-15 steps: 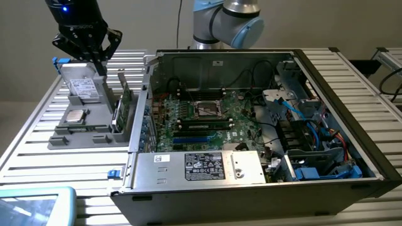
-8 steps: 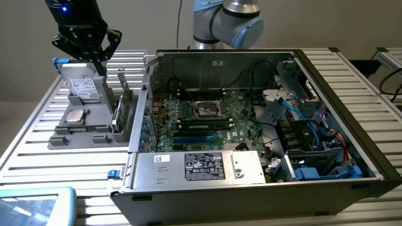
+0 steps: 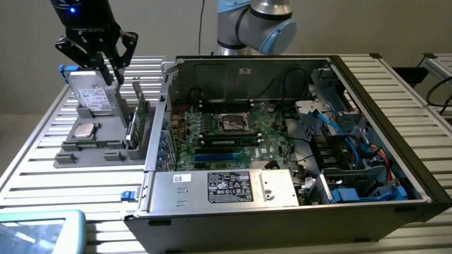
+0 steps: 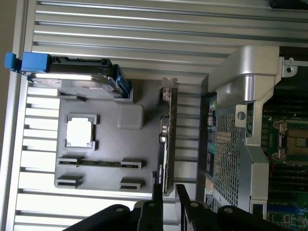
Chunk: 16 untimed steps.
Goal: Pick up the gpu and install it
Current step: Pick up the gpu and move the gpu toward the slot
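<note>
While the end effector hangs released over the grey moulded tray, its black fingers parted and gripping nothing, the gpu stands on its long edge in a slot at the tray side just beside the computer case. It is a thin flat rectangular card, and its long axis runs parallel to the perforated sheet-metal case wall. The black shroud faces the tray's other pockets and the green board faces the case. Its bright metal bracket is at the end away from the fingers. In the tray also sit a silver hard drive with blue plastic clips, a square metal-topped processor and a slim memory stick. Tray and case rest on a ribbed aluminium tabletop
</note>
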### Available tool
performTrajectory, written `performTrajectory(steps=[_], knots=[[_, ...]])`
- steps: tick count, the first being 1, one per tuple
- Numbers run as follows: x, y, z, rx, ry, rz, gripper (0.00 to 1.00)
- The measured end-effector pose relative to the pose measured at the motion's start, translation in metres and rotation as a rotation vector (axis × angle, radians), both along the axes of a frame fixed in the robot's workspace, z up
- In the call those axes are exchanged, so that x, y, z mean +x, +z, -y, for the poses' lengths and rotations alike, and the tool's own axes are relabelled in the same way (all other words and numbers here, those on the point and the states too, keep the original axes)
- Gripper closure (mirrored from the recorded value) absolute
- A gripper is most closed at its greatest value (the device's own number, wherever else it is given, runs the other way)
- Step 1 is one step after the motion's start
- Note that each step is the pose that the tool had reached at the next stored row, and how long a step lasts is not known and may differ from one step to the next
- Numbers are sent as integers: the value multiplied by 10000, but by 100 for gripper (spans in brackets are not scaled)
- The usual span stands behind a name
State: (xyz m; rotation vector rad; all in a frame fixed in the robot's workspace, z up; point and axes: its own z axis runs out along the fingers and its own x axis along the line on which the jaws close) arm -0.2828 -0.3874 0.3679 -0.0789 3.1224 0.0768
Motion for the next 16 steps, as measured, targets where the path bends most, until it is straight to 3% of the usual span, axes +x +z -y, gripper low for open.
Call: performTrajectory(steps=[2, 3, 4, 7, 16], knots=[[-4, -2, 0, 1, -1, 9, 64], [-9, -8, -1, 1, -2, 40, 64], [-15, -14, -1, 0, -1, 90, 58], [-38, -45, -2, 3, -1, 211, 58], [-76, -208, -18, 2, -22, 217, 58]])
